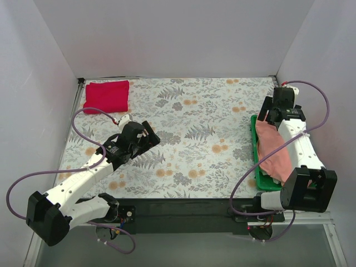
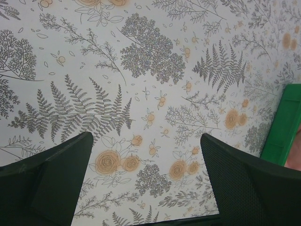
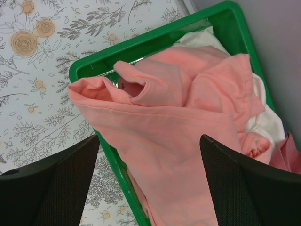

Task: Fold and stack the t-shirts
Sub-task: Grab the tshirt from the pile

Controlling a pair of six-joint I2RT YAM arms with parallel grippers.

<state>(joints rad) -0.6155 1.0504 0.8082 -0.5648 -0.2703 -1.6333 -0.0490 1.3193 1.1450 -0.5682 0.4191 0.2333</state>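
A bright red t-shirt [image 1: 107, 95] lies folded at the table's far left corner. A crumpled salmon-pink t-shirt [image 1: 275, 153] [image 3: 178, 127] spills over the left rim of the green tray [image 1: 257, 161] [image 3: 155, 40]. A white shirt [image 3: 263, 117] and a dusty rose one [image 3: 289, 155] lie under it. My right gripper [image 1: 266, 114] [image 3: 149, 139] hangs open just above the salmon-pink shirt, its fingers to either side of the cloth. My left gripper [image 1: 151, 136] [image 2: 146, 136] is open over the bare floral tablecloth, holding nothing.
The floral tablecloth [image 1: 189, 133] covers the table, with white walls on three sides. The tray's edge [image 2: 282, 125] shows at the right of the left wrist view. Purple cables loop beside both arms.
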